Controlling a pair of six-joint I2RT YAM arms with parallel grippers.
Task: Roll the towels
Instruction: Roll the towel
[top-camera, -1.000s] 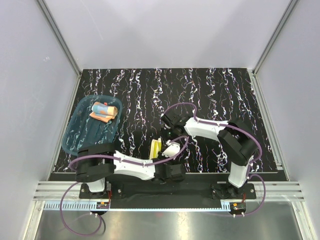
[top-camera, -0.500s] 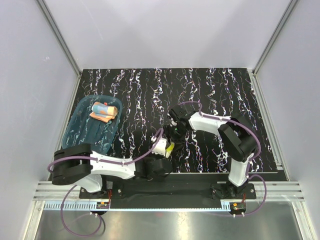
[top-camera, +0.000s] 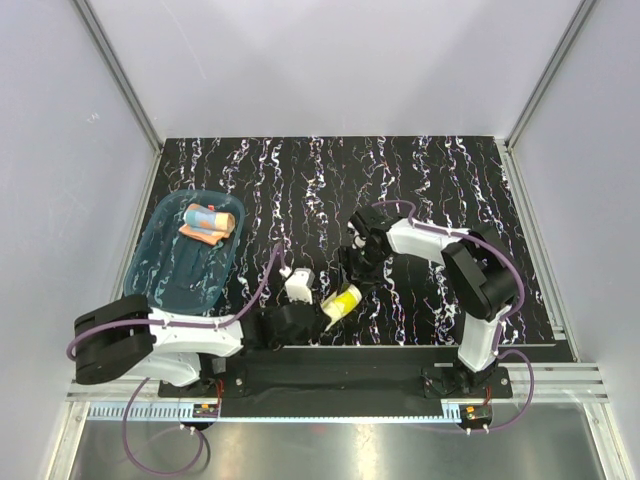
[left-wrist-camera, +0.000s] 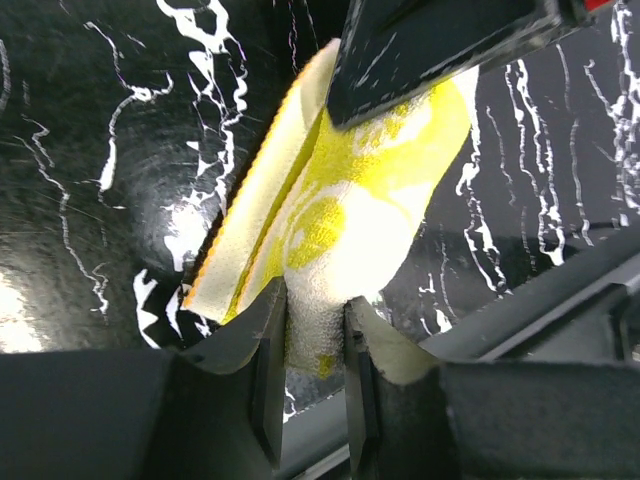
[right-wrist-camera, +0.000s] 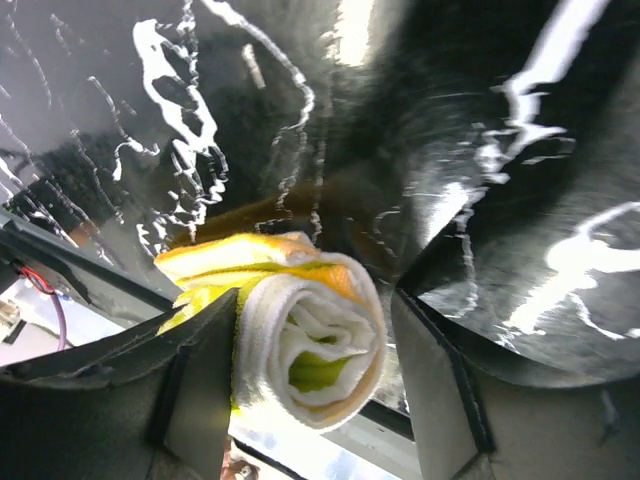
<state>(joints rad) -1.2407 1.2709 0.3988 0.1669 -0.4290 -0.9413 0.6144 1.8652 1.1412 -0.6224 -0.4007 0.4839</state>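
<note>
Turned since a second ago, the left gripper has brought the rolled yellow towel (top-camera: 342, 300) no nearer the tray (top-camera: 152, 283); it remains well to the tray's right. The left end effector (left-wrist-camera: 315, 330) pinches one end of the roll. The right end effector (right-wrist-camera: 315, 295) has spread, its fingers flanking the other end. The orange-pink towel (top-camera: 208, 222) lies rolled in the tray's far end.

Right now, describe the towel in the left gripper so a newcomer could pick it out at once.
On the black marbled table, look near the front edge, between the two arms. There the left gripper pinches the yellow towel, a short roll with cream layers. The orange-pink towel sits apart in the teal tray at the left.
</note>
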